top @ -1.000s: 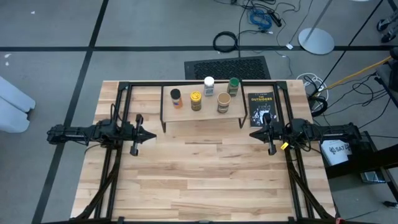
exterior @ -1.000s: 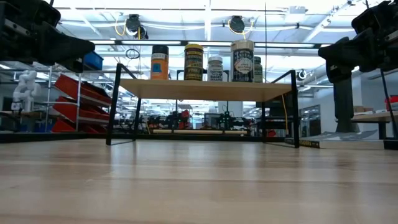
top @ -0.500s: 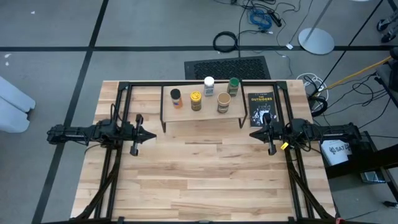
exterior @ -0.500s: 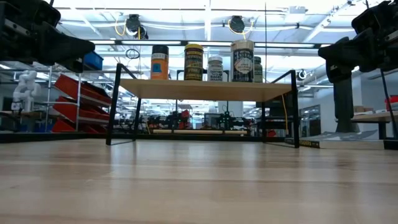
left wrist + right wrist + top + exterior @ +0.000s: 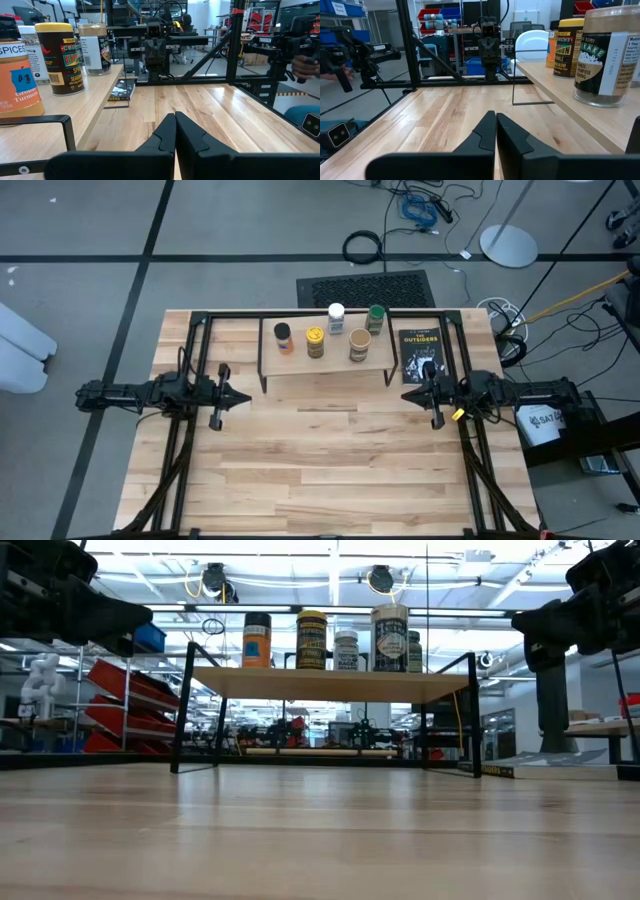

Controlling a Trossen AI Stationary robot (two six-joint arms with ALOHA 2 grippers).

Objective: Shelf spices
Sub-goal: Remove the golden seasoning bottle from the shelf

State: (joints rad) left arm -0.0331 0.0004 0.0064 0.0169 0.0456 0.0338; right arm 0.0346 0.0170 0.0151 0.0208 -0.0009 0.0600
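Observation:
Several spice jars stand upright on their bases on the shelf point(image 5: 325, 358), a low light-wood board on thin black legs at the table's far middle. Their lids are dark point(image 5: 283, 332), yellow point(image 5: 315, 336), white point(image 5: 336, 311), green point(image 5: 375, 311) and tan point(image 5: 360, 338). The low view shows them in a row on the board point(image 5: 330, 685). My left gripper point(image 5: 246, 397) hovers level at the table's left, shut and holding nothing, its fingers point(image 5: 175, 122) pointing toward the right edge. My right gripper point(image 5: 405, 392) mirrors it at the right, shut point(image 5: 496, 120), pointing toward the left edge.
A black book with yellow lettering point(image 5: 419, 355) lies flat to the right of the shelf, just beyond my right gripper. Black frame rails point(image 5: 197, 340) run along the table's far part and both sides. Bare wooden tabletop point(image 5: 330, 460) stretches between the grippers and toward the near edge.

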